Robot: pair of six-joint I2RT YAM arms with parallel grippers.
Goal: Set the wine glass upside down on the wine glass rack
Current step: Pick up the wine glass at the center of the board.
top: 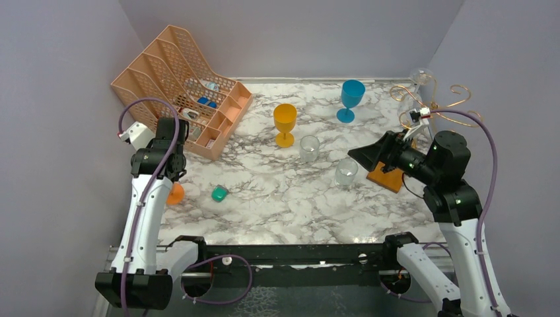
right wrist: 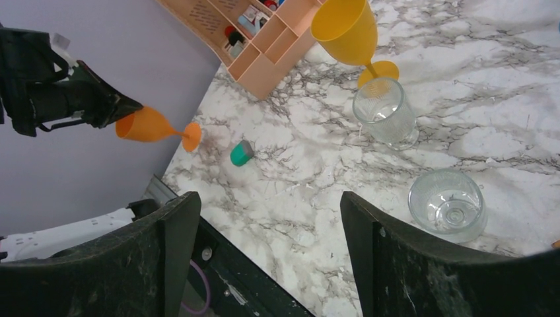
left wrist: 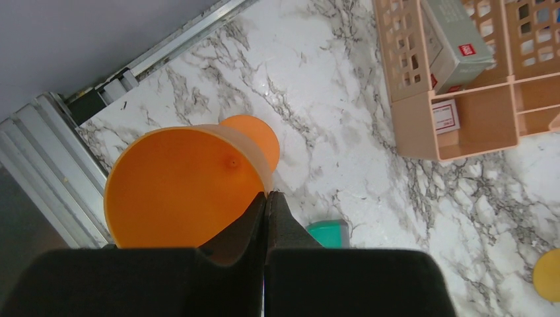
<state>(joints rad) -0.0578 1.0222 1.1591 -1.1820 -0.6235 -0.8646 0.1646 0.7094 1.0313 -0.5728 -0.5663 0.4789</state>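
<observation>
My left gripper (left wrist: 267, 198) is shut on the rim of an orange wine glass (left wrist: 178, 185) and holds it tilted above the table's near left. The glass also shows in the top view (top: 175, 193) and in the right wrist view (right wrist: 148, 125), its foot pointing away from the fingers. The wine glass rack (top: 429, 99), gold wire on a wooden base (top: 386, 178), stands at the far right, with a clear glass (top: 420, 76) at its back. My right gripper (right wrist: 269, 205) is open and empty, above the table just left of the rack's base.
A yellow wine glass (top: 285, 122) and a blue one (top: 351, 99) stand upright mid-table. Two clear tumblers (top: 309, 148) (top: 345, 172) stand near the right gripper. A teal block (top: 220, 193) lies near the left arm. A peach mesh organiser (top: 181, 86) is at the far left.
</observation>
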